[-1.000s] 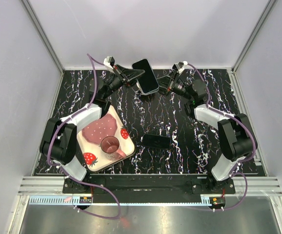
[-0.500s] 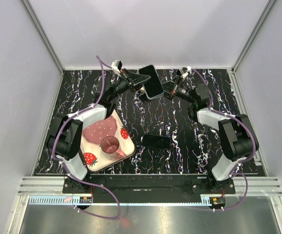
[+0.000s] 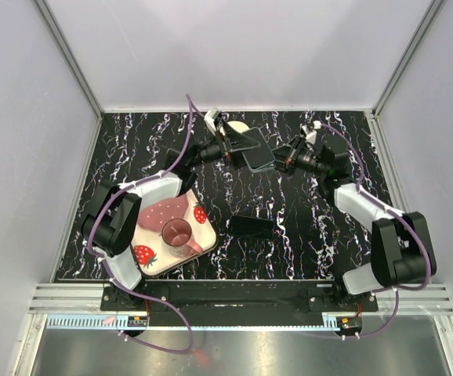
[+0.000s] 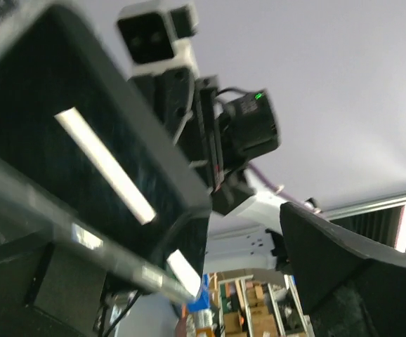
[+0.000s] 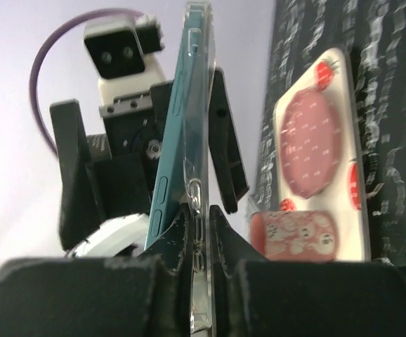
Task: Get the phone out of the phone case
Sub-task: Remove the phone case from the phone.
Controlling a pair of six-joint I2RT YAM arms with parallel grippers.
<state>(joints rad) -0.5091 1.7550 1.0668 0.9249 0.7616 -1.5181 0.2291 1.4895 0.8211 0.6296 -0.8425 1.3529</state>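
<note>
The teal phone (image 5: 173,140) sits in a clear phone case (image 5: 203,84), held on edge above the back of the table. My right gripper (image 5: 201,232) is shut on the case's edge, with the phone's side buttons just left of its fingers. The top view shows the phone (image 3: 259,157) between my left gripper (image 3: 244,147) and my right gripper (image 3: 281,160). My left gripper (image 4: 245,281) stands open. The phone's dark screen (image 4: 83,140) lies against its left side, and its right finger (image 4: 336,267) is well apart from it.
A strawberry-patterned square plate (image 3: 152,254) with a pink cup (image 3: 177,233) on it lies at the near left. A black flat object (image 3: 251,227) lies on the marbled table near the middle. Grey walls close off the back and sides.
Both arms have carried the phone right and nearer, tilting it steeper. My left gripper has opened off the phone. My right gripper has shut on the case's edge.
</note>
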